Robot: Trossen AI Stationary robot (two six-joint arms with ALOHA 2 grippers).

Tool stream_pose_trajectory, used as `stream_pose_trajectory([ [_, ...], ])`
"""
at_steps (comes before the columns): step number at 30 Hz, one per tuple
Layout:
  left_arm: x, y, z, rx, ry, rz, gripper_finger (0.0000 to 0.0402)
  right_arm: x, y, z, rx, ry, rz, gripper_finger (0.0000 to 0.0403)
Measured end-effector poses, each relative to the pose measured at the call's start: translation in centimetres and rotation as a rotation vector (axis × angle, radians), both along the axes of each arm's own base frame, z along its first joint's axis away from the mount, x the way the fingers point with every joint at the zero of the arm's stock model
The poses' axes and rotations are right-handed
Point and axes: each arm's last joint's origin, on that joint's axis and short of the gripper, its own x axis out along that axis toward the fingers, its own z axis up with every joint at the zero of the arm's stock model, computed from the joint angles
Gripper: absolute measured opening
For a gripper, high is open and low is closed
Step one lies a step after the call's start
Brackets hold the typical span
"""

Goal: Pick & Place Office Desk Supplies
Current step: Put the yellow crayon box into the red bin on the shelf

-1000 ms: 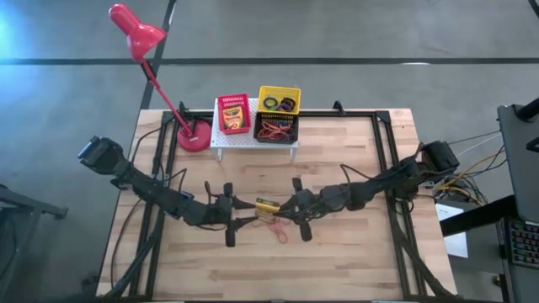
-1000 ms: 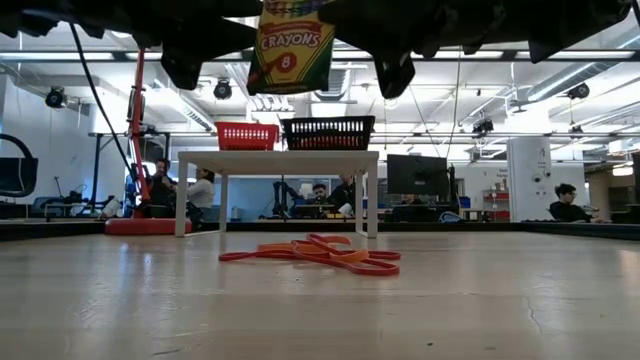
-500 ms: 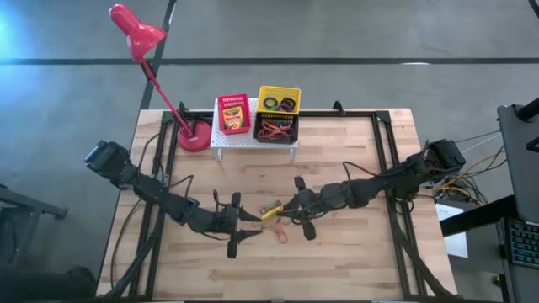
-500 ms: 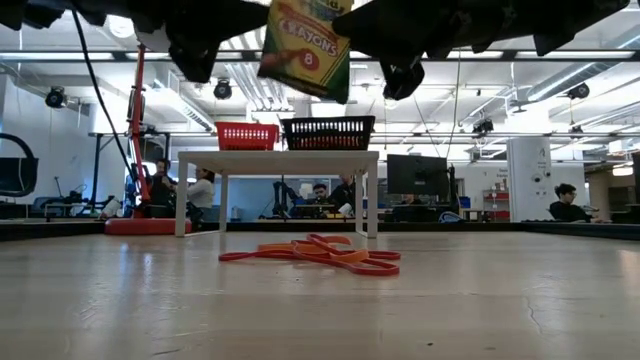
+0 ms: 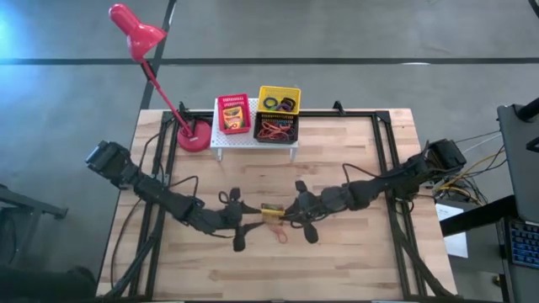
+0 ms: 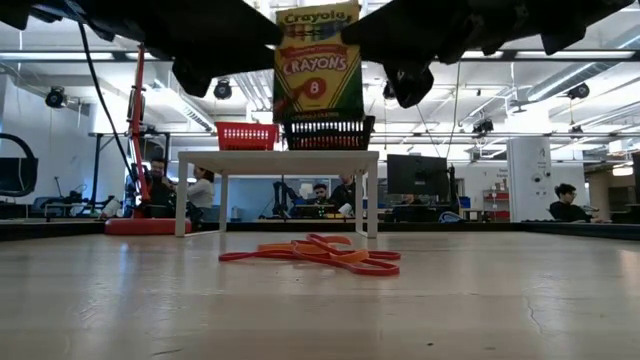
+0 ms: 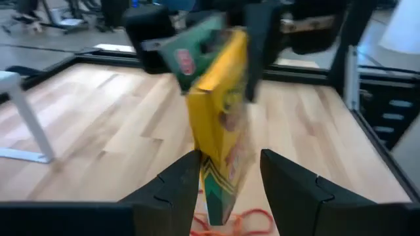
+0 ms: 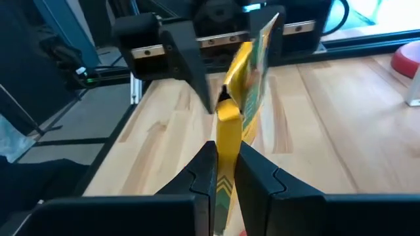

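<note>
A yellow-and-green crayon box point(image 6: 318, 60) hangs upright above the middle of the table, its front toward the near edge. My left gripper point(image 5: 255, 216) comes at it from the table's left and my right gripper point(image 5: 287, 214) from the right; only the right one is shut on it. Below it, orange-red rubber bands point(image 6: 315, 253) lie loose on the wood. On a white rack point(image 5: 253, 141) at the far edge stand a red basket point(image 5: 233, 113) with another crayon box, a yellow basket point(image 5: 279, 99) with rings and a black basket point(image 5: 277, 129) with rubber bands. My left gripper has the box loosely between its two parted fingers point(image 7: 177, 187) across its thin side, at the left long edge point(image 7: 220, 177). The fingers come nearly level from the table's left. The box stands upright, clear of the table. My right gripper pinches the box's right long edge point(image 8: 227, 141) between its two nearly closed fingers point(image 8: 203, 170). It comes nearly level from the table's right, opposite the left gripper. The box rises upright beyond the fingers.
A red desk lamp point(image 5: 160, 76) stands at the far left beside the rack. Black rails point(image 5: 383, 168) run along the table's left and right sides. Bare wood lies on the near half of the table. People sit in the room beyond.
The crayon box, held by my right gripper alone, has tipped sideways and then come upright, and it hangs a little lower than before. My left gripper has shifted slightly toward the table's right. The rubber bands have stayed where they were.
</note>
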Motion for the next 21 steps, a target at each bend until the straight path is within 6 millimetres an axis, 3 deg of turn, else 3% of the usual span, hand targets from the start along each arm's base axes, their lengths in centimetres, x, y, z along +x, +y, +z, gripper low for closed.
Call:
stream_pose_trajectory([
  [21,0.3,-0.2,0.5,-0.029,-0.020,-0.032,0.0171,-0.2,1.6,0.5,-0.005,-0.012,0.022,0.0034],
])
